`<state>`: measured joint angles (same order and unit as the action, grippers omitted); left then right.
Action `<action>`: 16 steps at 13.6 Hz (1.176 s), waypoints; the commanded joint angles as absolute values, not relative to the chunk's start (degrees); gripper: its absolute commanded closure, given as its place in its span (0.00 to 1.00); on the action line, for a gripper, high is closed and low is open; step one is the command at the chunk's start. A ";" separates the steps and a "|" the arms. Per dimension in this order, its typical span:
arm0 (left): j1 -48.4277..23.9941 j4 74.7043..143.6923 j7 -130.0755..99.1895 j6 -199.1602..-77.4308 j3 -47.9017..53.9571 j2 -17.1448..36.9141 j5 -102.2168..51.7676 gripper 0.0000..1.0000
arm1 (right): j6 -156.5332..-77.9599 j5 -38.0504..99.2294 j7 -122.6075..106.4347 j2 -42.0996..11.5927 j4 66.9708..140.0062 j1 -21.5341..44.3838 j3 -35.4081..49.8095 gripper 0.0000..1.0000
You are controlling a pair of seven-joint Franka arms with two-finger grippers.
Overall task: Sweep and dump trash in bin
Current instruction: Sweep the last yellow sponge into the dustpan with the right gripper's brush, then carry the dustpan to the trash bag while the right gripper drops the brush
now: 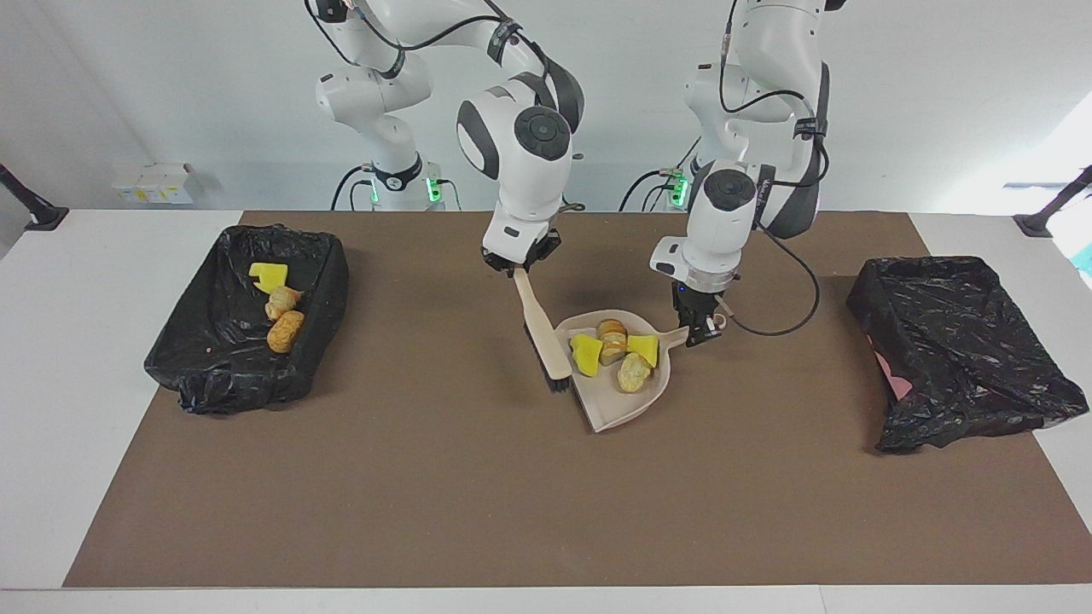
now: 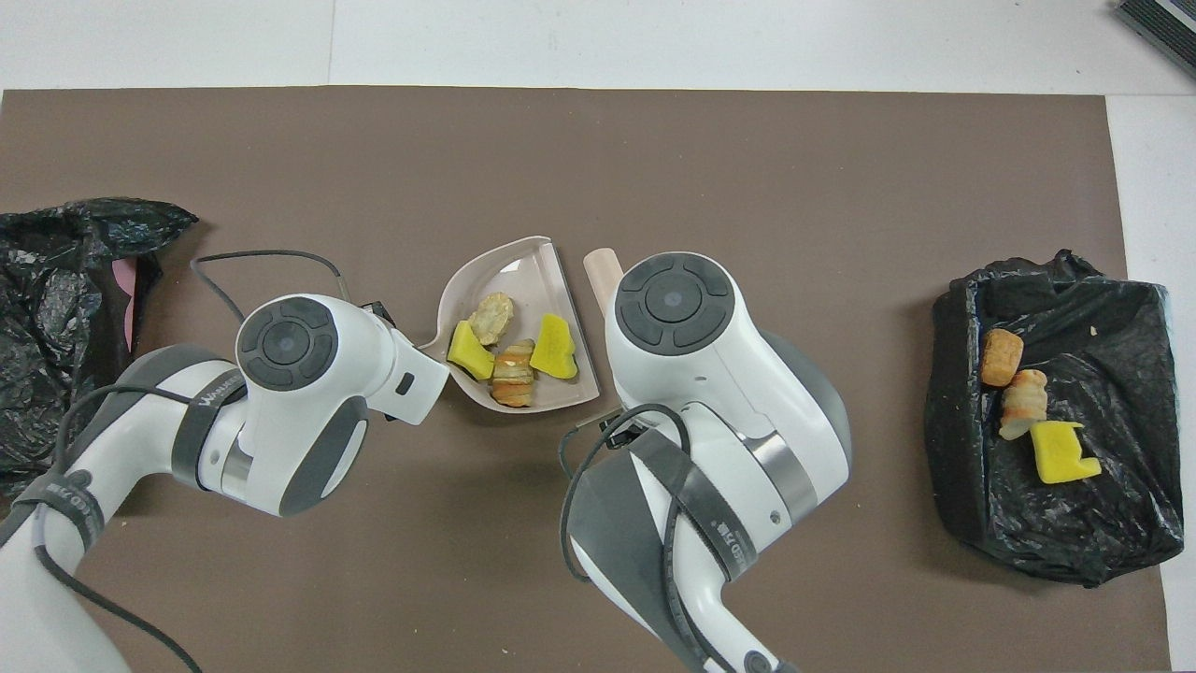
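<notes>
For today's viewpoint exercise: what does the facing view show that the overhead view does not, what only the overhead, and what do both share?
Facing only: the right tool gripping the beige black-bristled brush, the left tool at the handle of the beige plastic dustpan.
Overhead only: a dark ridged object at the top right corner; the arms' bodies hide both grips.
Both: four trash scraps in the dustpan, three in the black-lined bin at the right arm's end.

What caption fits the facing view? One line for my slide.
Right gripper holds the brush beside the dustpan carrying four scraps; left gripper grips its handle.

White rounded arms, dark grey joint caps, black cables, green base lights.
</notes>
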<state>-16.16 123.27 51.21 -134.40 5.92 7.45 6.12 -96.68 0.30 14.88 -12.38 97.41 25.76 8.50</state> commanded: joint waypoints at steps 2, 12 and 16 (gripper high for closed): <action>-11.69 117.53 58.17 -130.45 6.07 8.53 3.52 1.00 | -93.43 3.86 19.49 -9.94 98.43 26.36 8.88 1.00; 2.62 98.71 75.31 -109.08 6.06 7.91 -4.29 1.00 | -103.68 13.44 39.87 1.13 115.46 35.23 9.23 1.00; 10.88 95.91 86.19 -105.66 5.71 7.38 -8.61 1.00 | -109.41 13.62 50.53 1.84 119.17 42.97 9.23 1.00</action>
